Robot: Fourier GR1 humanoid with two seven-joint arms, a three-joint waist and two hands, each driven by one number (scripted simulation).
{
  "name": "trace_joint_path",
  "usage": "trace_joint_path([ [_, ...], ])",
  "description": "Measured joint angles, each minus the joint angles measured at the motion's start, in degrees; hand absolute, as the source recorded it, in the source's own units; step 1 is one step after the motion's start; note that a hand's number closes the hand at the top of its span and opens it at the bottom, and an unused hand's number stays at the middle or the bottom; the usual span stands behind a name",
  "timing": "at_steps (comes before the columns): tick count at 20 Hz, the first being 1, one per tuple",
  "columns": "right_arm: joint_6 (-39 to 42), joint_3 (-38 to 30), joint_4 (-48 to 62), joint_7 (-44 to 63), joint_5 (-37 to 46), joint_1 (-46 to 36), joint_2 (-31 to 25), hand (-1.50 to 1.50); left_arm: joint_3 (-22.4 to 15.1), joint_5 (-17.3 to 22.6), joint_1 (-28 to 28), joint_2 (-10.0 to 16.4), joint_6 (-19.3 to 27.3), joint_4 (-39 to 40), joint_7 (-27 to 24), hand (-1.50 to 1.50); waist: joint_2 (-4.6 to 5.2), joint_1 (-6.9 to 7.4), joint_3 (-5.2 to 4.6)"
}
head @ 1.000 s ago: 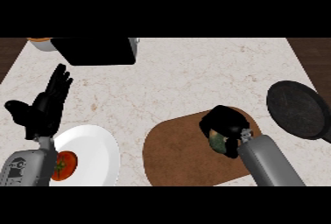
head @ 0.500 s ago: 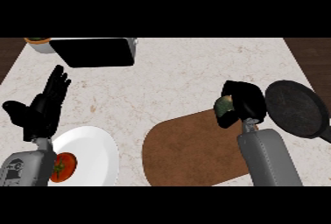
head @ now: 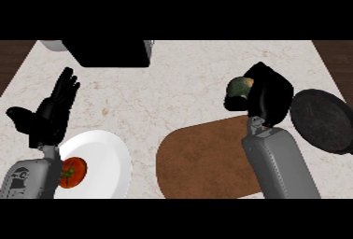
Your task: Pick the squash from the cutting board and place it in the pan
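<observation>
I see the board [head: 207, 158] near centre, the pan [head: 322, 120] to its right, my left hand [head: 52, 114] resting at left with fingers straight and together, and my right hand [head: 267, 98] curled round the squash [head: 241, 86] just left of the pan.

A pale marbled counter [head: 186, 70] carries a brown cutting board [head: 200, 163], a dark pan [head: 321, 119] at right, a white plate [head: 103, 161] at left and a black box [head: 110, 52] behind.
</observation>
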Motion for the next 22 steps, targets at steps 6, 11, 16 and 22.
trace_joint_path([
  [6,-5.6,-7.7,-5.0,-1.6,-5.4,1.3,-2.9,1.50,-0.2,-0.3,0.0,-0.3,0.3,-0.7,0.5,0.00,0.11,-0.27,0.03],
  [11,-9.2,-15.4,-1.7,-9.1,-11.6,4.7,-10.1,1.50,0.1,-0.4,-0.7,-0.3,0.2,0.9,-0.1,0.00,0.25,-0.27,0.05],
  [16,-12.8,-22.5,6.9,-17.7,-16.3,7.0,-17.6,1.50,-0.6,-1.0,-0.4,-1.0,0.9,-0.5,0.6,0.00,0.37,-0.01,0.08],
  [22,-20.4,-28.7,25.7,-27.5,-18.3,4.3,-24.8,1.50,-0.6,-0.9,-0.6,-0.8,0.3,-0.7,0.7,0.00,0.58,0.75,0.12],
])
